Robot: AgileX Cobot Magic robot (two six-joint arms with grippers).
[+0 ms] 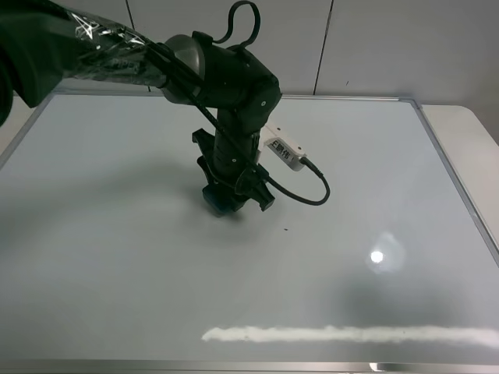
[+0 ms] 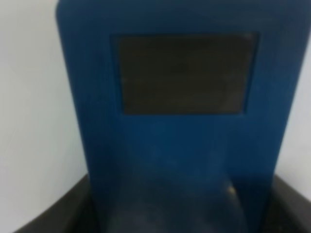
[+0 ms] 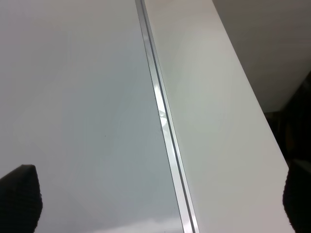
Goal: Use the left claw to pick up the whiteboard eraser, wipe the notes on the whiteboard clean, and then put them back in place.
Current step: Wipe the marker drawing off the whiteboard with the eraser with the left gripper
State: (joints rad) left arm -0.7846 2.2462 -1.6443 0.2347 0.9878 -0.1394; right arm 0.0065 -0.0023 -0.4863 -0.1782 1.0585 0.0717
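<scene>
The left claw [image 1: 231, 196] points down at the middle of the whiteboard [image 1: 117, 273] and is shut on the teal-blue whiteboard eraser [image 1: 212, 201], which rests against the board. In the left wrist view the eraser [image 2: 180, 73] fills the frame, with one dark square patch showing, and the black fingers [image 2: 48, 218] sit at its two sides. No scribbled notes show; only a tiny dark speck [image 1: 285, 230] lies to the right of the claw. The right gripper [image 3: 158, 199] is open, out of the exterior high view, and hangs over the board's silver frame [image 3: 163, 121].
A white labelled box [image 1: 284, 149] and a black cable loop [image 1: 312, 191] hang from the left arm. Bright reflections lie on the board: a spot [image 1: 377, 256] and a long streak [image 1: 351, 335]. A white table top [image 1: 468, 132] runs beyond the right frame.
</scene>
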